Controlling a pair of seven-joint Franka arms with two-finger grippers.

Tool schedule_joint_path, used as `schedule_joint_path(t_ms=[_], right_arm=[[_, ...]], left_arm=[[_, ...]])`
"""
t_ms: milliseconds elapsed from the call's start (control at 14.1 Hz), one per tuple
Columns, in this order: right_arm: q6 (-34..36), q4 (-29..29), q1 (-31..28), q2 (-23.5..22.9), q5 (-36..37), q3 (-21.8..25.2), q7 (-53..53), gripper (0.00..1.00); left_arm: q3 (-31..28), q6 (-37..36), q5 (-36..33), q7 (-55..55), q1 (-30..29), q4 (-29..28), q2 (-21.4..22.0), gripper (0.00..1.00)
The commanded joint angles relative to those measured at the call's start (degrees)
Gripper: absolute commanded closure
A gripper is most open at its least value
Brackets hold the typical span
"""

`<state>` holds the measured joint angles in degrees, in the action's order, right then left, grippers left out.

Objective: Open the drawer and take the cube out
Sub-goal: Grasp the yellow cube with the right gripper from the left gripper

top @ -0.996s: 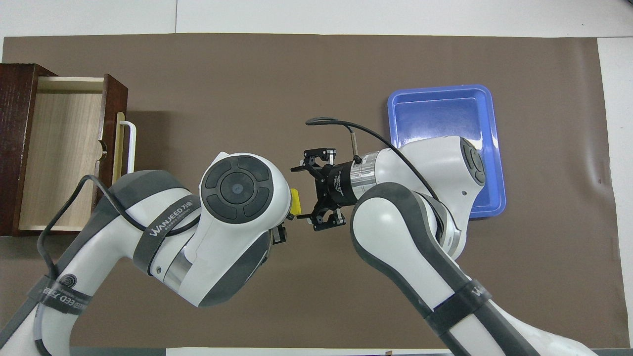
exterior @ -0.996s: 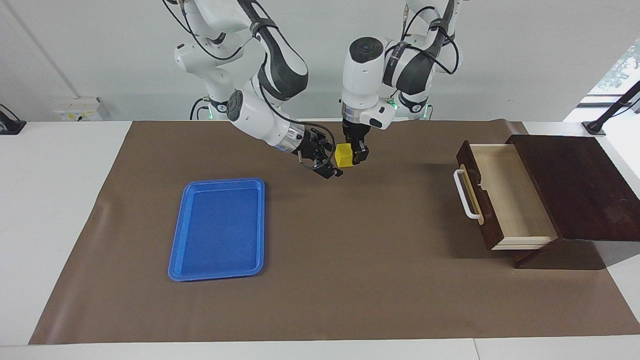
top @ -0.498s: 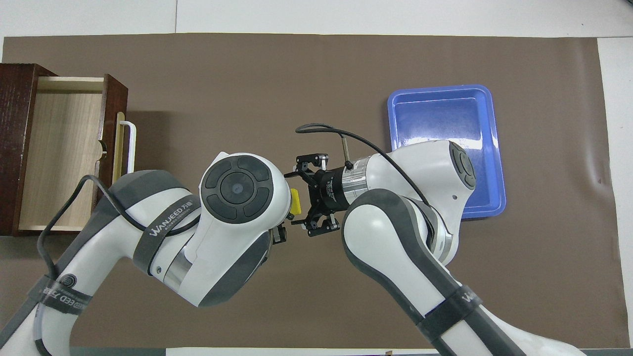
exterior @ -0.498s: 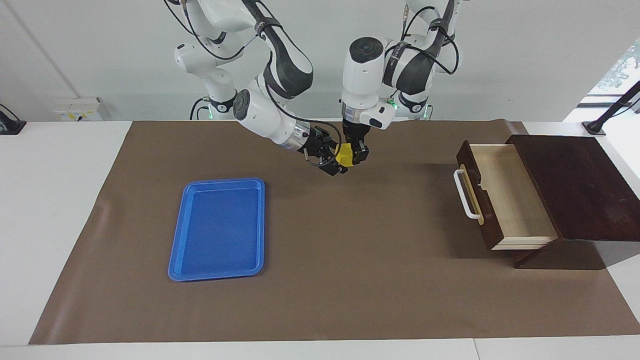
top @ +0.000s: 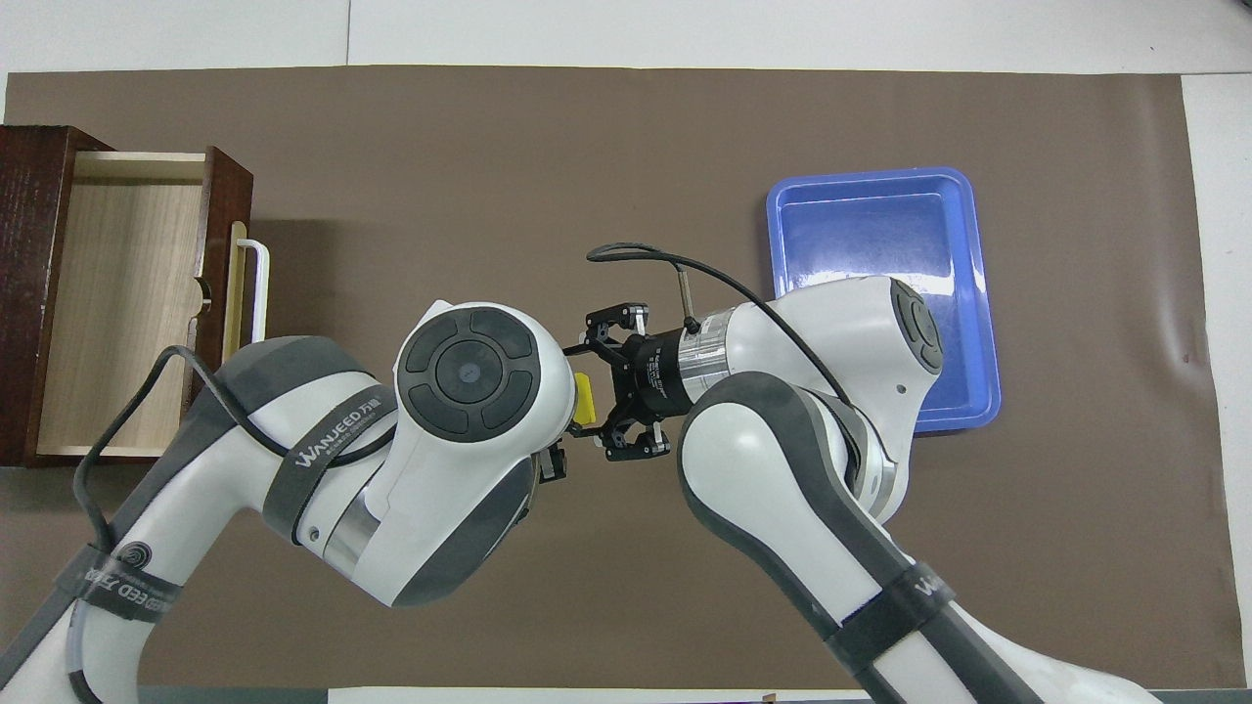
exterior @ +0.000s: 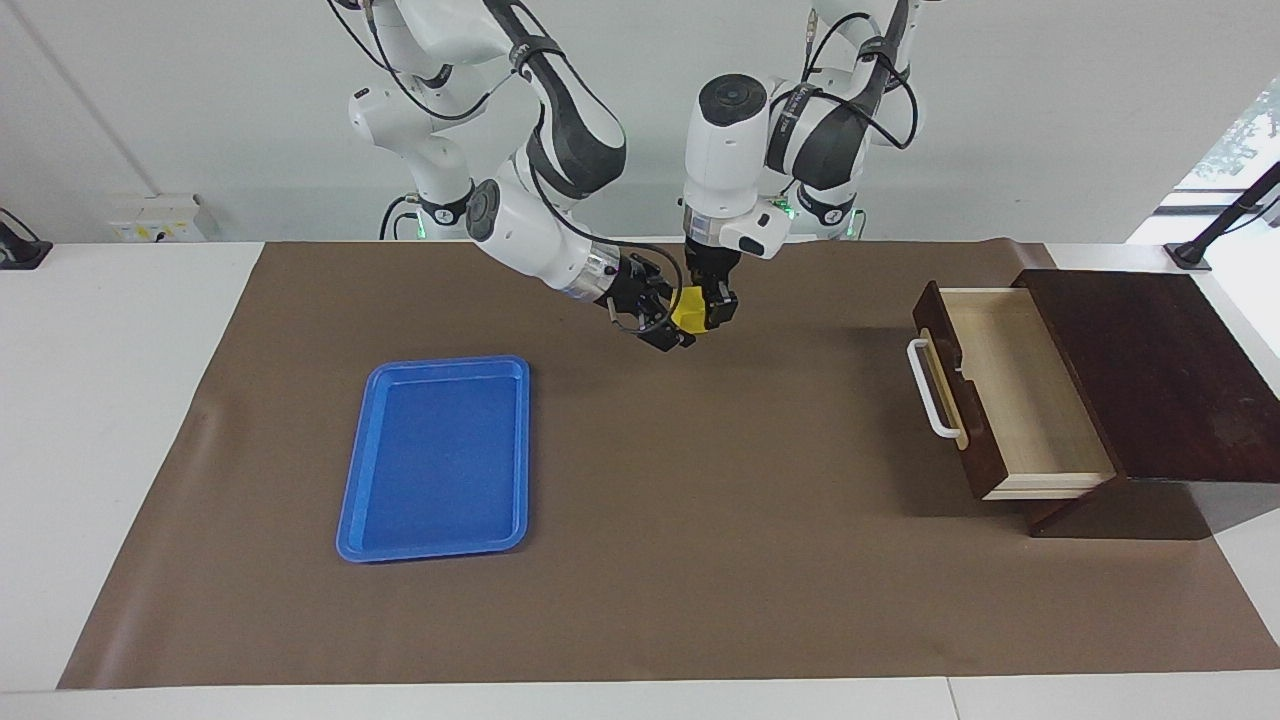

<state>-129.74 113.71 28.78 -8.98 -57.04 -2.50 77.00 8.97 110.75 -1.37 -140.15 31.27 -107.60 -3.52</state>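
Facing view: left gripper [exterior: 703, 305] hangs over mid-mat clamped on the cube [exterior: 687, 309], right gripper [exterior: 672, 322] comes in sideways from the tray's end, its fingers bracketing the cube's free faces, can't tell if they grip; drawer [exterior: 1005, 395] stands open.

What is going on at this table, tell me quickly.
The two arms are in the middle of a handover above the brown mat. The left end effector is shut on the yellow cube, and the right end effector has come in beside it and sits around the cube, apparently taking it. The dark wooden drawer at the left arm's end of the table stands pulled open with nothing visible inside. The blue tray toward the right arm's end holds nothing.
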Motion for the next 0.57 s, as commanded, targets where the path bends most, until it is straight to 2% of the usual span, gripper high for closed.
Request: schedule_joint_path(t_ms=[0, 498], right_arm=[[-0.3, -0.2, -0.7, -0.3, -1.5, -0.4, -1.3, 1.00], [-0.3, -0.9, -0.7, -0.7, -1.5, -0.4, -1.6, 1.00]], left_arm=[[-0.8, 0.8, 0.9, -0.3, 0.8, -1.1, 0.9, 1.00], [-0.8, 0.8, 0.9, -0.3, 0.6, -1.1, 0.9, 1.00]])
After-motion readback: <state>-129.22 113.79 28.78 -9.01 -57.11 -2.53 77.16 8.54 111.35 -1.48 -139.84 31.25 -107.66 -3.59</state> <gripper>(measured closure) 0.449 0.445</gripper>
